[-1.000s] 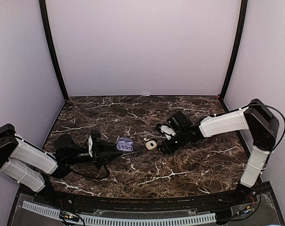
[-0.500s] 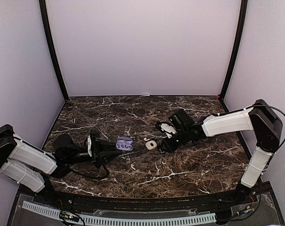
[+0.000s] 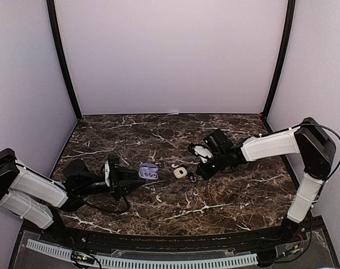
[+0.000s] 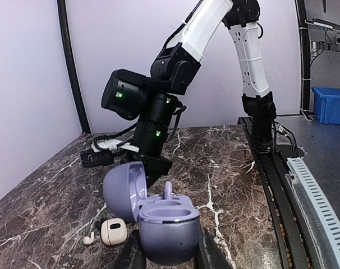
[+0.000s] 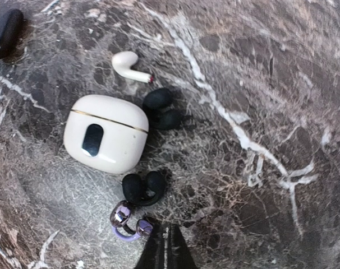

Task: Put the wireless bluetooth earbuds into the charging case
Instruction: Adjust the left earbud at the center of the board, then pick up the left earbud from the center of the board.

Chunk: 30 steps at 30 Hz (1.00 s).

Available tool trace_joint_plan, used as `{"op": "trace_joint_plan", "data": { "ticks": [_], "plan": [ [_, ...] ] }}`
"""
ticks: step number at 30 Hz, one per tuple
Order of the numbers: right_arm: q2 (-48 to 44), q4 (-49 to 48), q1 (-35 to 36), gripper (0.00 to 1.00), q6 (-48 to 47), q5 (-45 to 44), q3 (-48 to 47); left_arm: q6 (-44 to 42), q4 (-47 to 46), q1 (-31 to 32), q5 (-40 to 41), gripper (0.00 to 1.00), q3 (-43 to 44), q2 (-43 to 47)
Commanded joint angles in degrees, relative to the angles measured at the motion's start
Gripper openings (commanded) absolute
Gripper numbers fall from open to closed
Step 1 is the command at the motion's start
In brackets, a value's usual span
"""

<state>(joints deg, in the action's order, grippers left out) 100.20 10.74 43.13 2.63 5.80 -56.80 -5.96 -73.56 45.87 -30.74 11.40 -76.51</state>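
Note:
My left gripper point(image 4: 169, 253) is shut on the purple charging case point(image 4: 167, 224) point(image 3: 148, 171), well above the table. The case's lid stands open, and one purple earbud point(image 4: 168, 189) stands upright in its far socket. My right gripper point(image 5: 167, 238) point(image 3: 198, 175) is shut with nothing between its fingers, its tip down at the marble. Just left of that tip lies a purple clip-shaped earbud point(image 5: 127, 222). A black clip earbud point(image 5: 143, 188) touches the purple one. Further off lie another black earbud point(image 5: 161, 108) and a white stemmed earbud point(image 5: 131, 65).
A closed white case point(image 5: 106, 132) point(image 3: 180, 172) point(image 4: 113, 231) lies between the two grippers. Another white earbud point(image 3: 158, 198) lies nearer the front edge. A dark pebble-like thing point(image 5: 4, 32) sits at the right wrist view's top left corner. Walls enclose the marble table point(image 3: 226, 196).
My right gripper's jaws have closed, and its tip has drawn back slightly to the right, away from the white case. The left gripper and the purple case have not moved.

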Motion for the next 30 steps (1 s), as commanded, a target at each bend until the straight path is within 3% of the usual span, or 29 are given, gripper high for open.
{"op": "trace_joint_plan", "data": {
  "ticks": [1,15,22,30],
  "plan": [
    [3.51,-0.31,-0.16,0.0,-0.47,0.17,-1.78,-0.11,-0.46,-0.34,0.11,0.01,-0.04,1.83],
    [1.49,0.33,1.76,0.0,-2.05,9.35,2.04,-0.11,-0.62,-0.34,-0.26,0.01,0.2,1.28],
    [-1.32,1.87,2.45,0.01,-0.93,3.94,2.94,-0.02,-0.62,-0.34,-0.5,0.01,0.29,1.01],
    [-1.83,1.86,2.92,0.19,-1.9,3.08,1.17,-0.03,-0.5,-0.34,-0.49,0.01,0.29,1.19]
  ]
}}
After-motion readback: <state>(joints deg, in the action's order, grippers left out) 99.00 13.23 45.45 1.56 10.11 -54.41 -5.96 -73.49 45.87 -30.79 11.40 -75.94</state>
